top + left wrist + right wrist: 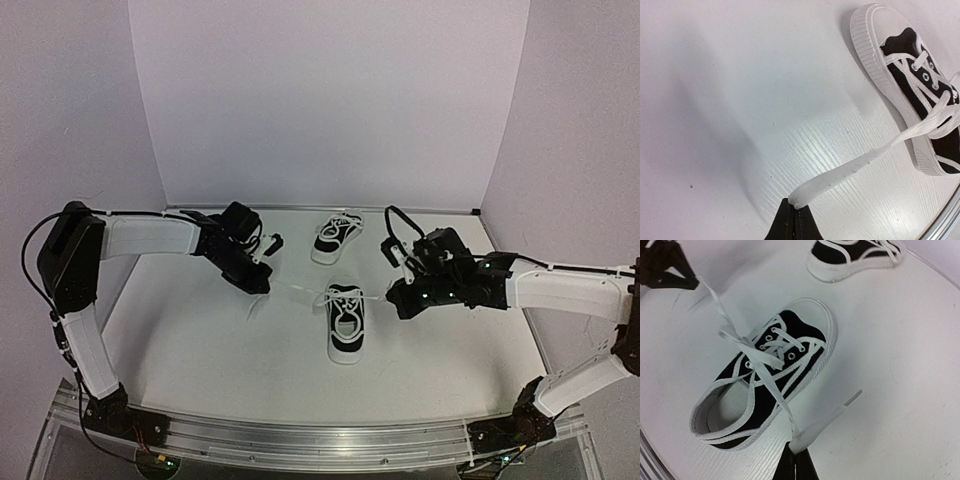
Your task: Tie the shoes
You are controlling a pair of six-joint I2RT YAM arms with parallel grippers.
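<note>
Two shoes on the table [200, 350], seen from above and from both wrists. The near shoe [346, 330] lies between the two arms, toe pointing far. The far shoe [337, 238] sits well apart behind it, out of reach of either gripper as they stand.

The left gripper [262, 287] is just left of the near shoe, its jaws clamped on the end of the left lace [850, 167]. The right gripper [393, 297] is just right of the shoe, its jaws pinched on the right lace [790, 415], whose tip pokes out past them. Both laces run out sideways from the top eyelets. They cross above the tongue, and the left one is fairly taut.

We judge the task to be at an early stage. The two laces of the near shoe are crossed and drawn apart, which we read as the first half-knot being pulled snug. No loop or bow shows on it. Loops, a bow and a final tightening are left to do. The far shoe's laces lie bunched over its top, and we cannot tell whether they are tied.
</note>
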